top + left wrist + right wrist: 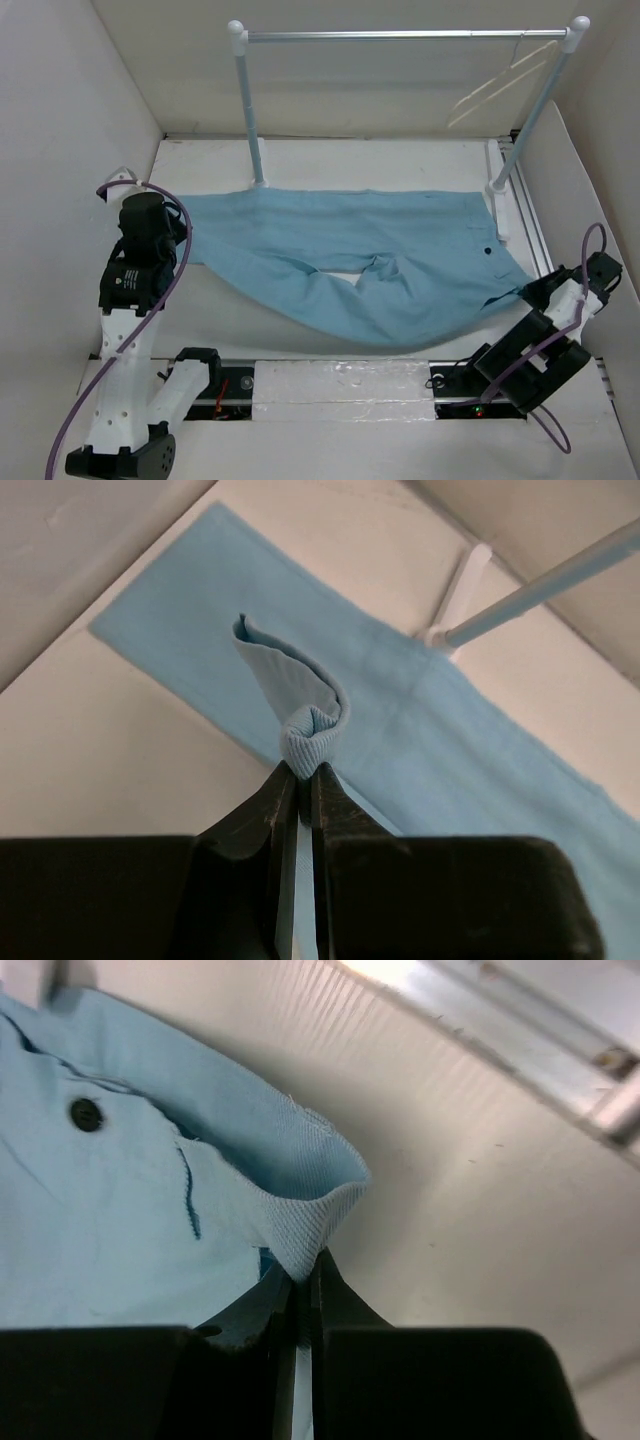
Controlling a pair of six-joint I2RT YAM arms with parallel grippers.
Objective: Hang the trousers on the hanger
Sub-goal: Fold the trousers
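Left jaws pinch trousers [400,250] hem; right jaws pinch waistband.

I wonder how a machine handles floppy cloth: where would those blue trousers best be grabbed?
At their two ends, probably, since the trousers lie flat and lengthwise: the waistband corner from the right, a leg hem from the left. Each edge bunches into a thin ridge that a pincer can pinch; the right pincer and left pincer are shut there.

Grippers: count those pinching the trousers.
2. The left gripper pinches a fold of cuff at the leg end of the trousers, on the left. The right gripper pinches the waistband corner near the button, on the right. Neither is hidden.
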